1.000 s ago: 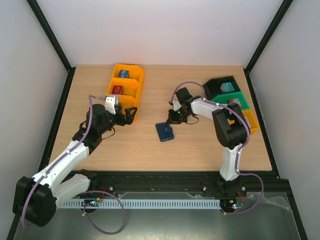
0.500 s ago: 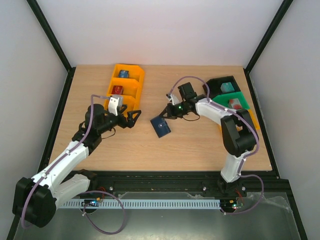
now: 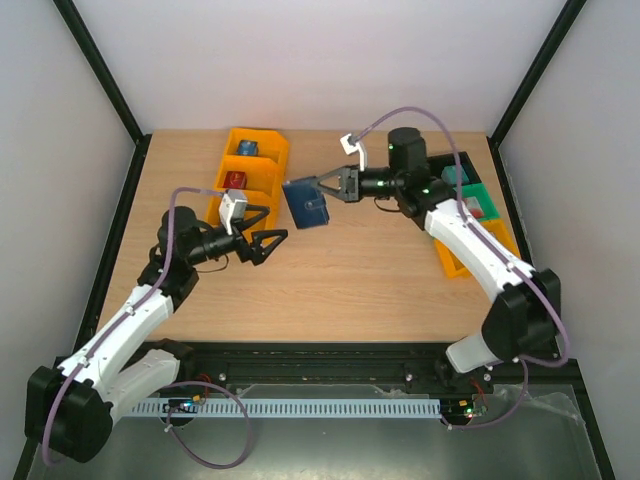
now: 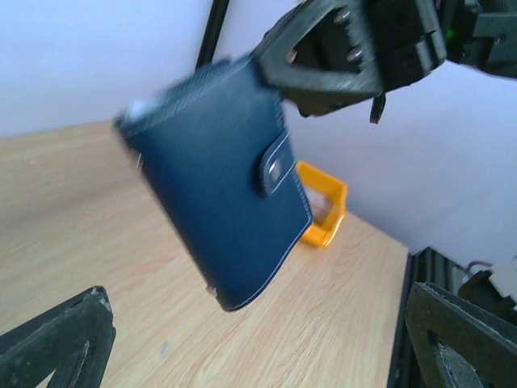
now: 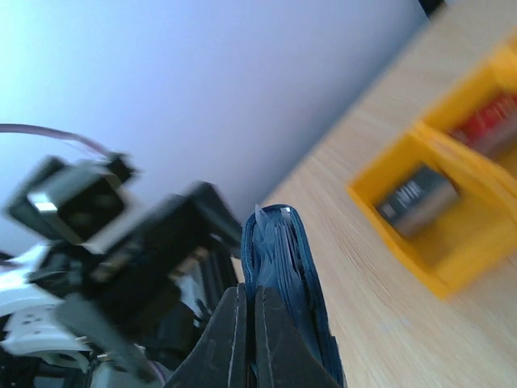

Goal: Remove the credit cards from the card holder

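The card holder (image 3: 306, 203) is a closed navy wallet with its tab fastened, held in the air beside the yellow bin. My right gripper (image 3: 335, 187) is shut on one edge of it. The right wrist view shows the fingers (image 5: 242, 323) pinching one cover, with pale sleeve edges inside the wallet (image 5: 284, 259). No card is out of it. My left gripper (image 3: 275, 236) is open and empty, pointing at the wallet from the near left. In the left wrist view the wallet (image 4: 218, 178) hangs ahead of the open fingers (image 4: 56, 339), apart from them.
A yellow three-compartment bin (image 3: 270, 170) stands behind the wallet, with a blue item (image 3: 247, 148) and a red item (image 3: 235, 180) in it. The right wrist view shows a dark card-like piece (image 5: 416, 194) in one compartment. Green (image 3: 470, 190) and yellow (image 3: 455, 262) bins stand at the right.
My right gripper picked the wallet up from the table and carried it up and left toward the yellow bin. My left gripper swung to the right and faces it.
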Available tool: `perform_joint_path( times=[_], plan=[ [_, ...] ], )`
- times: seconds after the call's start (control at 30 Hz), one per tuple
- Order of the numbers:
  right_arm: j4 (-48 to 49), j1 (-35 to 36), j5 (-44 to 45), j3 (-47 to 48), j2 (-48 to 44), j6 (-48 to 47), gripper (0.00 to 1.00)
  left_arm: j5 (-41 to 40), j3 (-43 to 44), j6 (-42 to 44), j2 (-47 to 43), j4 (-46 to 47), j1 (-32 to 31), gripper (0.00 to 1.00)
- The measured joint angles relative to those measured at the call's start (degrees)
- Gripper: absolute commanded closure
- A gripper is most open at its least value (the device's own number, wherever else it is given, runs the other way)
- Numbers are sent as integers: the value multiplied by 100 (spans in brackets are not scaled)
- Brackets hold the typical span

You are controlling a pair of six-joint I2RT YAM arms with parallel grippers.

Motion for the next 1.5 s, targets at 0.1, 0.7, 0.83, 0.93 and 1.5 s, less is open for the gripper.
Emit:
perform_joint_path(
  times=[0.1, 0.7, 0.83, 0.93, 1.5],
  plan=[
    [807, 20, -223, 0, -446, 417, 98, 310, 37, -365, -15, 516, 57, 1],
    [2636, 479, -660, -74, -741, 1576, 99, 487, 219, -1311, 90, 1681, -310, 98],
    [2321, 481, -389, -28, -741, 1283, 67, 295, 225, -1344, 76, 1587, -345, 98],
    [1353, 494, 761, 223, -710, 671, 60, -376, 225, -1346, 26, 1233, -348, 98],
    [-496, 2909, 6568, 1438, 157, -1440, 57, -2970, 313, -844, -57, -184, -472, 98]
  ],
)
